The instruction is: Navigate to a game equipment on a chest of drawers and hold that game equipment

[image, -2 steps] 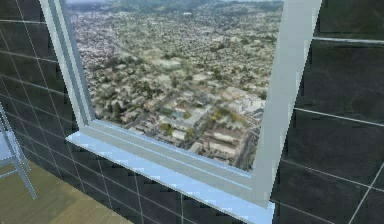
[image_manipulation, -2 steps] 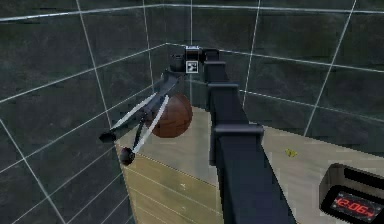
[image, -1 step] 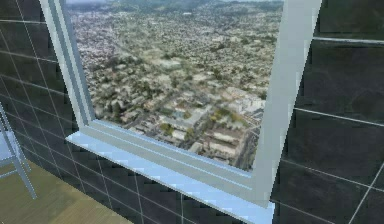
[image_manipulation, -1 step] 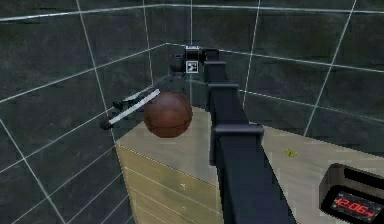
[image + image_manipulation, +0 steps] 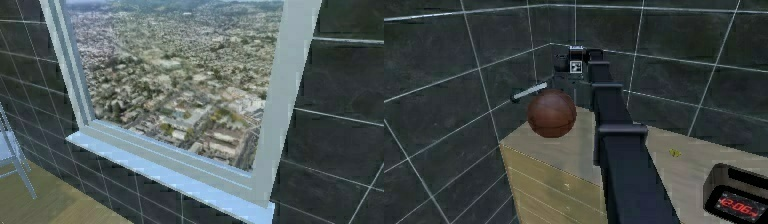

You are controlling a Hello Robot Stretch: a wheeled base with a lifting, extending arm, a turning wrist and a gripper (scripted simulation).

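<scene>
Ball (image 5: 551,114) at the chest's (image 5: 559,160) far corner, close to the wall, and the gripper (image 5: 532,93) is right at it. Whether it holds anything, or how its fingers stand, cannot be told. The danger is a glancing touch that rolls the ball off the chest's edge.

Window (image 5: 170,80): large, pale-framed, set in the dark tiled wall (image 5: 340,110); the pane shows an aerial city view; the pale sill (image 5: 180,172) projects from the wall; the wooden floor (image 5: 55,208) occupies the forward view's lower left; a grey metal frame (image 5: 10,155), type not determinable, stands at that view's left edge. Digital clock (image 5: 736,195): black casing, red digits, at the arm side view's lower right; a small yellow item (image 5: 676,153), not identifiable, lies near it.
</scene>
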